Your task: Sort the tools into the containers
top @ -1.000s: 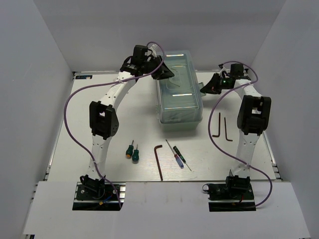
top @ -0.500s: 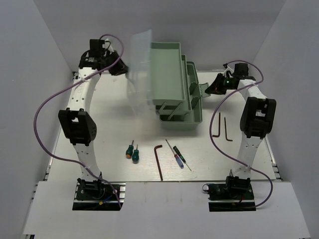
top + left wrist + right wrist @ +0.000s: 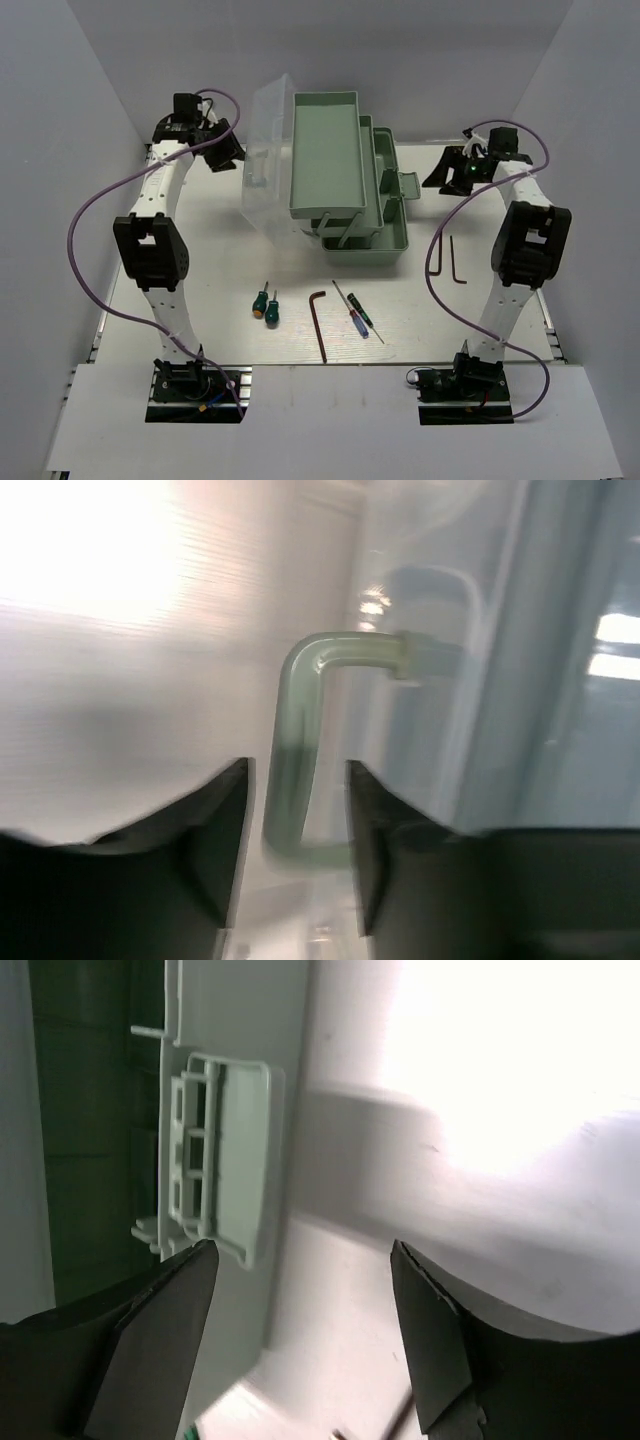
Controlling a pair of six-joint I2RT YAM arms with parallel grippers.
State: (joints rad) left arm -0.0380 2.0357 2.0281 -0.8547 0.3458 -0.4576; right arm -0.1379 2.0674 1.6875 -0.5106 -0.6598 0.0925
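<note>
White worktop (image 3: pixel 200 260), plain grey walls (image 3: pixel 90 100), toolbox (image 3: pixel 385 235) open, lid (image 3: pixel 262 160) up, tools (image 3: pixel 270 308) loose nearby, left fingers (image 3: pixel 215 830) slack astride handle (image 3: pixel 292 730), right fingers (image 3: pixel 160 1330) wide, empty

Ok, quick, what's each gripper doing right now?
Left gripper: open, jaws straddling the lid handle, not gripping.
Right gripper: open, holding nothing.

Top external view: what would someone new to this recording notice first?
The sage-green toolbox at the far middle of the table stands open, its trays stepped out and its clear lid swung up to the left. The tools lie loose on the near half: two green-handled screwdrivers, a long hex key and two precision screwdrivers in a row, with two more hex keys off to the right.
</note>
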